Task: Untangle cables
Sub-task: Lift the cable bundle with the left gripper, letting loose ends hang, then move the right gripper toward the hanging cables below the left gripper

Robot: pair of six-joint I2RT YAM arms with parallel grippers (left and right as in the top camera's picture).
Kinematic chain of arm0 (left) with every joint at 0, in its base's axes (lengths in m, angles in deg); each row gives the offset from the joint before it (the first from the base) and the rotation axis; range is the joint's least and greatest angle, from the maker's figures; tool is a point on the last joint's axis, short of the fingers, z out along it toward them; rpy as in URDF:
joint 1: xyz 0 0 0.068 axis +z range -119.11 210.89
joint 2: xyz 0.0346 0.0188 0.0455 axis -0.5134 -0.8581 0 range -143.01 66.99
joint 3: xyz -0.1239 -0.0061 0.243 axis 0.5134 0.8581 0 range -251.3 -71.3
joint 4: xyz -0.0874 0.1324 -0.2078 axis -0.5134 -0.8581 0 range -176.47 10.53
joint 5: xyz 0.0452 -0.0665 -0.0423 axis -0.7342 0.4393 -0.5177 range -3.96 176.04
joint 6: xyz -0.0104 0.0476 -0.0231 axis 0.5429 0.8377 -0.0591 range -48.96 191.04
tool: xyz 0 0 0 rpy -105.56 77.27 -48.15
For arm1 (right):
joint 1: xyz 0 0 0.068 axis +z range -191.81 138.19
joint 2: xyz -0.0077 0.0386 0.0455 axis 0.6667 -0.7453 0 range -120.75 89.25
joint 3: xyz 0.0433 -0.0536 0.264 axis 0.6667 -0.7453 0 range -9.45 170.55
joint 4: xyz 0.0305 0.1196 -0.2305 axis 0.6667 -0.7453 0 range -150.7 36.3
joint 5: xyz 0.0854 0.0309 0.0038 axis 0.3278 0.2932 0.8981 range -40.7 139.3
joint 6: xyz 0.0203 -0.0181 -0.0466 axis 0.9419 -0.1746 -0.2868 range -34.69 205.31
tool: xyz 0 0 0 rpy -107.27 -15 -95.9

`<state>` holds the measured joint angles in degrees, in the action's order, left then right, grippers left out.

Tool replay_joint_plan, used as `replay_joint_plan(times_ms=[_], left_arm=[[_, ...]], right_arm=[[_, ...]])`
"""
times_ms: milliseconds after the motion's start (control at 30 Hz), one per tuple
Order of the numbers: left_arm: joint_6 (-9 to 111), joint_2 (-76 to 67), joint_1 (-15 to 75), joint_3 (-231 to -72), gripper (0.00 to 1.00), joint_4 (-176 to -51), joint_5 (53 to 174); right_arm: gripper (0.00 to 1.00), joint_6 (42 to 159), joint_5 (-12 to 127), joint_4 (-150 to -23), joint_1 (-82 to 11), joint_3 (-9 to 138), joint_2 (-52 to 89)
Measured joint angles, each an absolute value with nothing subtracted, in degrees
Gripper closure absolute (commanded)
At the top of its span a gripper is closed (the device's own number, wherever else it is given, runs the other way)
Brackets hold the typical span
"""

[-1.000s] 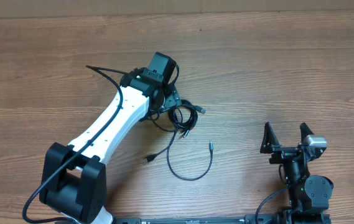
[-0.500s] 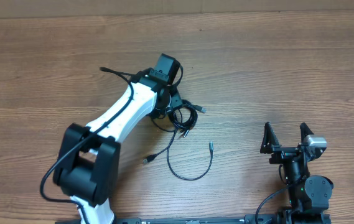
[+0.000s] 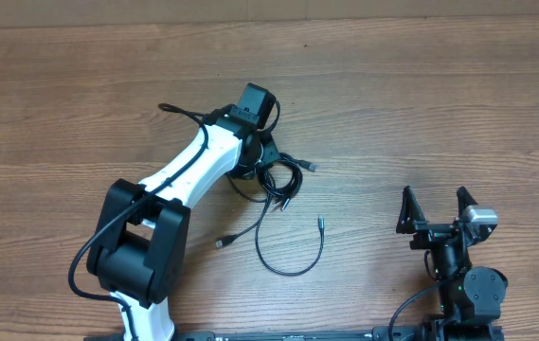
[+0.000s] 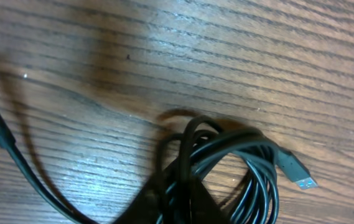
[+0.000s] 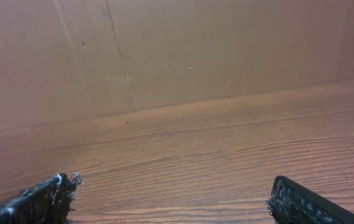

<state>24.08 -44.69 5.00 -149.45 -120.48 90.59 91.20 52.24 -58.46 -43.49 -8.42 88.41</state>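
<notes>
With your left gripper (image 4: 173,190) pinched shut on the coiled bundle of cables (image 3: 283,180) in the middle of the table (image 3: 458,95), and your right gripper (image 3: 435,210) wide open, empty and well apart, you are at the grasp step, so next lift gently and tease one strand loose.

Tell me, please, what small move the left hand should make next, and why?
Probably a slight lift: the left hand looks closed on the coiled cables, and raising it should show which strands come free from the loose loop on the table. The right hand sits open.
</notes>
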Motion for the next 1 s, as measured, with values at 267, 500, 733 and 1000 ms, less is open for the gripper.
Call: replay_joint_plan(times_ms=[267, 500, 733, 1000], left_arm=[[24.3, -44.7, 5.0, -149.4, 0.96, -120.4, 90.6], [24.1, -44.7, 5.1, -150.1, 0.96, -122.5, 90.6], [22.6, -44.7, 5.8, -159.1, 0.96, -134.8, 90.6], [21.8, -44.7, 5.9, -168.1, 0.96, -144.8, 92.1]], right_arm=[[0.0, 91.2, 52.2, -58.5, -43.5, -8.4, 88.4], [0.0, 91.2, 52.3, -58.5, -43.5, -8.4, 88.4], [0.0, 91.2, 52.3, -58.5, -43.5, -8.4, 88.4], [0.0, 91.2, 52.2, -58.5, -43.5, -8.4, 88.4]])
